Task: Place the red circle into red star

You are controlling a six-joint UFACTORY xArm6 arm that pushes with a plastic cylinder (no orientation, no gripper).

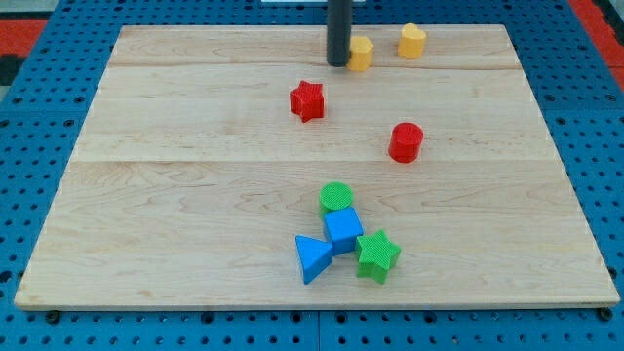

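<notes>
The red circle (406, 141) stands right of the board's middle. The red star (306, 99) lies up and to the left of it, well apart. My tip (338, 63) is at the view's top, touching or just beside the left side of a yellow block (362, 54). The tip is above and slightly right of the red star, and far up-left of the red circle.
A second yellow block, heart-like, (411, 40) sits near the top edge, right of the first. A green circle (336, 198), blue cube (343, 229), blue triangle (312, 258) and green star (376, 255) cluster near the bottom middle of the wooden board (146, 195).
</notes>
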